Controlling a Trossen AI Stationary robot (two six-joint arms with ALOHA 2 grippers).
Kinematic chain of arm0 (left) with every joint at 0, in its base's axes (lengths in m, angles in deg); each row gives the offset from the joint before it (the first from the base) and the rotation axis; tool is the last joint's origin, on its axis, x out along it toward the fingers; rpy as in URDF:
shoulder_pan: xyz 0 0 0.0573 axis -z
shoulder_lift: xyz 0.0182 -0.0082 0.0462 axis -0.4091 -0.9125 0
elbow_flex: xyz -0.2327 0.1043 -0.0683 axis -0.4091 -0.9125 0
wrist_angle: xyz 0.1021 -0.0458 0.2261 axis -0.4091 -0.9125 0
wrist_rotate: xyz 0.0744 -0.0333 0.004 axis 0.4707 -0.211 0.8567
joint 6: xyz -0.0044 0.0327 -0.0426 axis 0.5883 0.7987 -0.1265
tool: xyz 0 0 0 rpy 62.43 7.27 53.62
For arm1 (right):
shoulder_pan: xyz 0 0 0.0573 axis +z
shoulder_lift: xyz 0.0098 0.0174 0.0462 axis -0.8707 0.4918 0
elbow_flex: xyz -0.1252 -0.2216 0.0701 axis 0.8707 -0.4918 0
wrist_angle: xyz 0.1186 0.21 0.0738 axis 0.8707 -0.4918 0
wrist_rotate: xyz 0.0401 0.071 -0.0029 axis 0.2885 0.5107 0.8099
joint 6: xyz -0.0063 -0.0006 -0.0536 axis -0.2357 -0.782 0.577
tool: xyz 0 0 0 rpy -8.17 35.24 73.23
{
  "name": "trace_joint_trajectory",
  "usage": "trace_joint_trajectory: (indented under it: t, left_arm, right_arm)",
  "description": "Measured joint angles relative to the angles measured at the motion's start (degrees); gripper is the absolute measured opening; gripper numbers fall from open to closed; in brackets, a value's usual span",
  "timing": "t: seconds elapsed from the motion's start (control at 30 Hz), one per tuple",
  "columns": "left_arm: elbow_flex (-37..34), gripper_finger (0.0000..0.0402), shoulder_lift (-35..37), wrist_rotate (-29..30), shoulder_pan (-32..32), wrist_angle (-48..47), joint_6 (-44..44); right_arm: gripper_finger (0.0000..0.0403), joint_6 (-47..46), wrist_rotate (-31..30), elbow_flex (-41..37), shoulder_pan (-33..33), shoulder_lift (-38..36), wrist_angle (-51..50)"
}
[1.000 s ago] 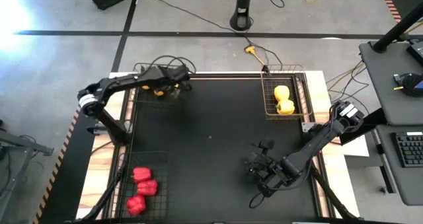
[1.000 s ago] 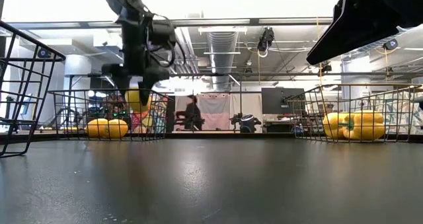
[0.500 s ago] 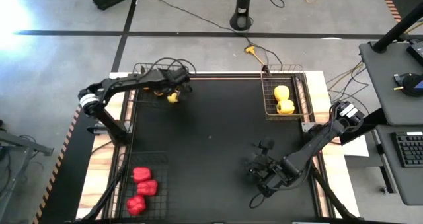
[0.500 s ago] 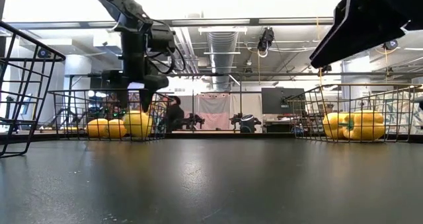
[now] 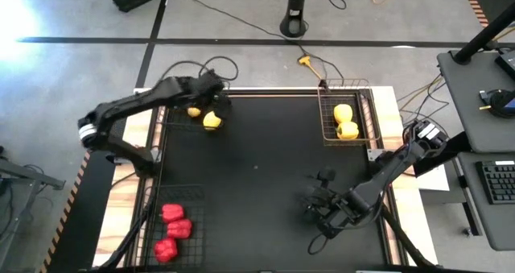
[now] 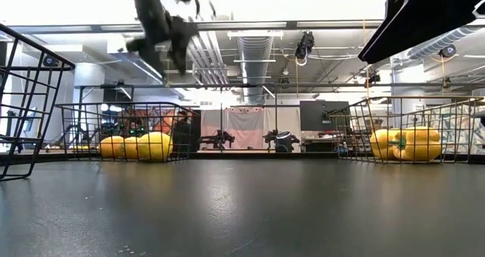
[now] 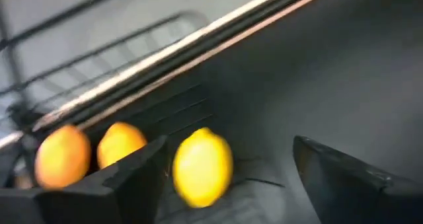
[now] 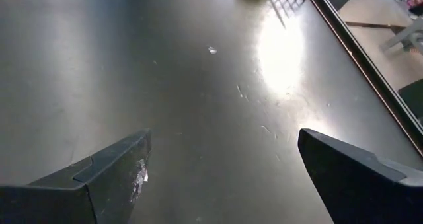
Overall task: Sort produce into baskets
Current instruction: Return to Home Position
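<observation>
Three yellow lemons [image 6: 155,145] lie side by side on the floor of the black wire basket [image 6: 83,120] at the table's far left; the left wrist view shows the nearest lemon [image 7: 201,166]. My left gripper [image 5: 216,96] hangs open high above that basket, holding nothing, and shows blurred in the low view [image 6: 163,29]. Two yellow peppers [image 5: 346,122] sit in the coppery basket [image 5: 323,116] at the far right. Three red peppers [image 5: 173,229] lie in the black basket [image 5: 195,194] at the near left. My right gripper [image 5: 315,213] stands open over bare table [image 8: 225,145] at the near right.
The black tabletop [image 5: 265,168] between the baskets is bare. Cables [image 5: 314,245] trail by my right arm near the front edge. Beyond the table's far edge there are a stand's foot [image 5: 296,23] and floor cables.
My left gripper held a lemon just above the far-left basket, then let it go. The lemon dropped in and came to rest beside the two others. The gripper has since risen well clear of the basket. My right arm shifted slightly.
</observation>
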Motion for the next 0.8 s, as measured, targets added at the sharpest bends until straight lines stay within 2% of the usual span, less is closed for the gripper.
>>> trace_joint_trajectory:
  t: [0.1,0.23,0.3,0.4,0.47,0.53,0.63,0.8]
  left_arm:
    - [-1.9,0.0281,6.6,-0.9,5.8,4.7,0.9]
    - [-10.2,0.0252,15.9,-8.5,16.2,18.9,4.8]
    - [-16.6,0.0236,20.4,-14.3,22.6,30.7,8.6]
    - [-27.3,0.0214,25.4,-23.5,31.9,54.6,12.9]
    - [-33.9,0.0202,27.5,-26.5,37.2,71.5,15.8]
    - [-39.4,0.0192,28.9,-26.7,41.5,84.9,18.9]
    - [-45.6,0.0185,30.1,-26.7,44.6,97.4,22.0]
    - [-51.1,0.0185,31.9,-27.8,44.7,106.9,22.4]
  right_arm:
    - [0.0373,0.3,-0.4,-0.1,0.5,0.0,0.2]
    - [0.0373,0.6,-0.6,-0.8,0.7,0.2,2.7]
    - [0.0372,1.6,-0.6,-1.7,0.7,0.2,5.1]
    - [0.0372,5.3,-0.7,-2.9,0.7,0.2,10.4]
    - [0.0372,8.0,-0.7,-3.2,0.5,0.3,13.8]
    - [0.0372,10.5,-0.9,-3.2,-0.2,0.3,16.9]
    - [0.0372,14.1,-1.1,-3.2,-1.9,0.3,20.4]
    - [0.0372,20.5,-1.1,-3.2,-5.3,0.3,23.1]
